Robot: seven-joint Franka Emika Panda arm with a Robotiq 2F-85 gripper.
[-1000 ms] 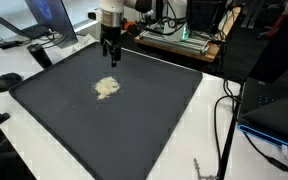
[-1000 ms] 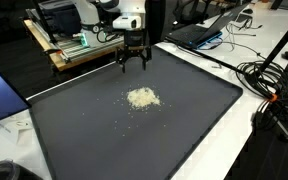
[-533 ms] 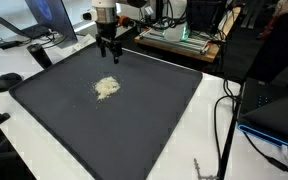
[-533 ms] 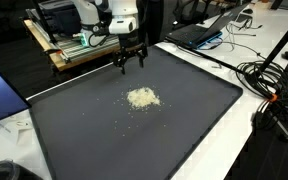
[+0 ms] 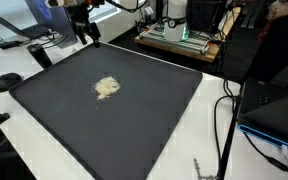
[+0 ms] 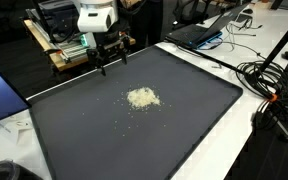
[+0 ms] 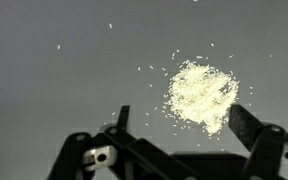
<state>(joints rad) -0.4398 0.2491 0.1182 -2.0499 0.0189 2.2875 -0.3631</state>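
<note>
A dark mat [image 5: 144,125] covers a white table [image 5: 212,135] in a cluttered lab. In an exterior view, cables [image 6: 269,85] trail at the mat's 3 o'clock. A loose pile [image 6: 142,97] of pale grains lies near the mat's centre. The gripper [image 6: 108,63] hangs at the pile's 11 o'clock above the mat's edge, jaws spread wide and empty.

Laptop [image 6: 197,34], cables [image 6: 267,78], mouse [image 5: 8,81]; wht tbl [image 5: 196,140]

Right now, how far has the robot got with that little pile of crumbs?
Done: the crumbs sit heaped in one pile on the dark mat, with a few loose bits around it. In hand: nothing; the gripper hangs open and empty near the mat's edge, apart from the pile. Left: pile and loose bits all lie on the mat.
</note>
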